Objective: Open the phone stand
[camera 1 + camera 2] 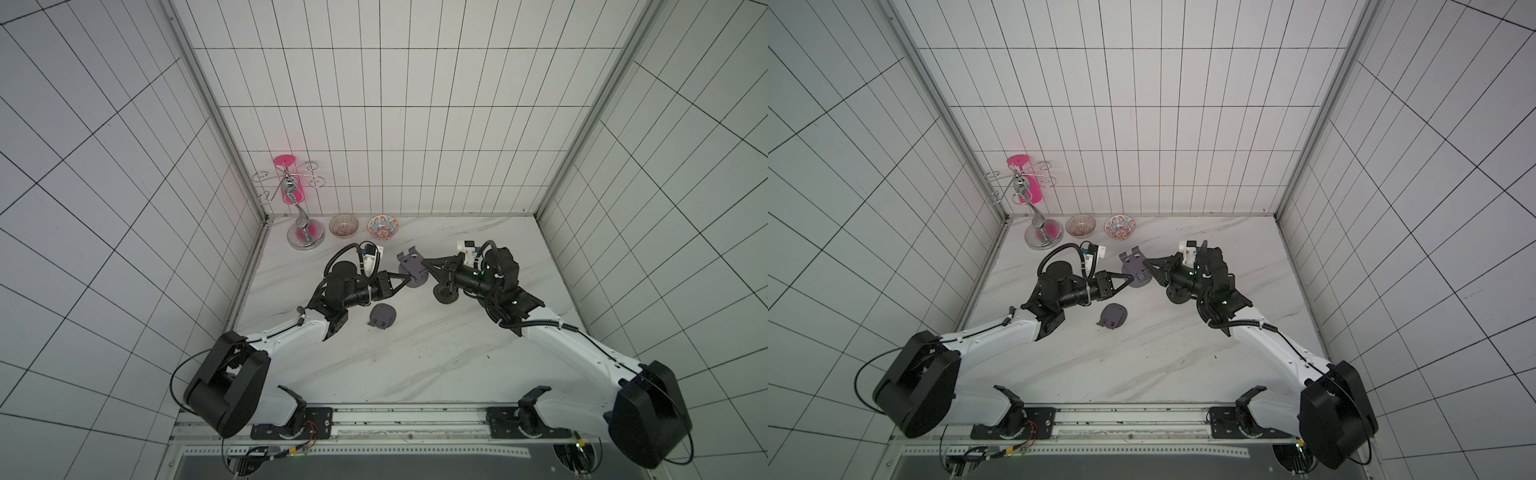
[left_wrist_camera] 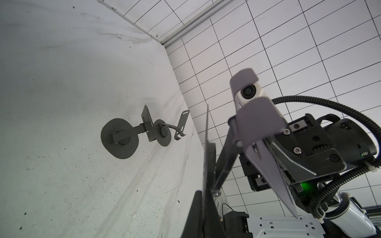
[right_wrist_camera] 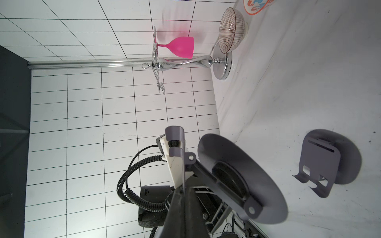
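The marble bench filled the tiled cell. The left arm and right arm met just behind its middle. A chrome rack stood in the back-left corner, with a pink glass hung upside down from it. The grey stand was held between the arms. The left jaws were pressed together on the rim of its disc and the right jaws were pinching its plate, which stood swung off the disc on a hinged arm. A dark stand (already unfolded) sat under the right wrist. A folded stand lay flat near the left arm. Two bowls, one striped and one patterned, sat by the back wall.
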Robot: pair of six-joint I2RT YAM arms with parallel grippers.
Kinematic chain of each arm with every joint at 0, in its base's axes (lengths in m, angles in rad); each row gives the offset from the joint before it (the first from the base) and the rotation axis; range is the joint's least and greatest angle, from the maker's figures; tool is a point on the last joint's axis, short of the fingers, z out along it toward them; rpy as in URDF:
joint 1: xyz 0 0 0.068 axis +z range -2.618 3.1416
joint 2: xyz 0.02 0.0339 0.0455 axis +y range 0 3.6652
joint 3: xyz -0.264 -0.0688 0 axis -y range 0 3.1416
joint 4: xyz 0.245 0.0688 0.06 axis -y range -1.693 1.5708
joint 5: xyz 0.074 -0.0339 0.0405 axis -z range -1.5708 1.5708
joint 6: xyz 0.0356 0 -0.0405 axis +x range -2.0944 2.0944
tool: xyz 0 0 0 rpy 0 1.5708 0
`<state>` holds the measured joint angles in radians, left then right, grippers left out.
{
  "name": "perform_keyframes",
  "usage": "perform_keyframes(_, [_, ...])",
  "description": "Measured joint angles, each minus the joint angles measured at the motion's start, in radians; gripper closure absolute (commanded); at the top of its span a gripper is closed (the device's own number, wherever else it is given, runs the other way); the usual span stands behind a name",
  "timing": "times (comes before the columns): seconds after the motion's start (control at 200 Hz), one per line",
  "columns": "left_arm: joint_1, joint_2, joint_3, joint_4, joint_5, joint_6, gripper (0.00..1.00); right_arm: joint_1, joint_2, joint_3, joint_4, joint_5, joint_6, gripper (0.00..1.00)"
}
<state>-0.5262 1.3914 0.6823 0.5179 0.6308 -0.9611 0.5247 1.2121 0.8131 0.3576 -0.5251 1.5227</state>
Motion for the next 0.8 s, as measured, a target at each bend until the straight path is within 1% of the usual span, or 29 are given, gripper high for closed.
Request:
perform_keyframes(0.075, [0.005, 0.000, 0.000, 0.024, 0.018, -0.005, 1.00, 0.000, -0.006, 0.000, 0.013, -0.006, 0.000, 1.00])
perform_keyframes(0.115, [0.006, -0.001, 0.000, 0.034, 0.024, -0.007, 0.94, 0.000, -0.012, 0.000, 0.017, -0.009, 0.000, 1.00])
perform_keyframes(0.185, [0.007, -0.005, 0.002, 0.042, 0.024, -0.011, 0.86, 0.000, -0.019, 0.000, 0.023, -0.014, -0.001, 1.00])
perform_keyframes(0.23, [0.016, -0.008, 0.004, 0.038, 0.017, -0.018, 0.78, -0.001, -0.025, 0.000, 0.024, -0.018, -0.003, 1.00])
perform_keyframes(0.27, [0.026, -0.008, 0.007, 0.034, 0.016, -0.018, 0.72, -0.001, -0.029, 0.000, 0.028, -0.018, -0.005, 1.00])
perform_keyframes(0.36, [0.033, -0.009, 0.015, 0.020, 0.012, -0.020, 0.65, -0.002, -0.032, 0.000, 0.037, -0.023, -0.007, 1.00])
perform_keyframes(0.45, [0.037, -0.009, 0.017, 0.005, 0.010, -0.017, 0.63, -0.002, -0.032, 0.000, 0.036, -0.023, -0.010, 1.00])
perform_keyframes(0.8, [0.039, -0.010, 0.038, -0.006, 0.014, -0.008, 0.63, -0.002, -0.043, 0.000, 0.044, -0.023, -0.006, 1.00])
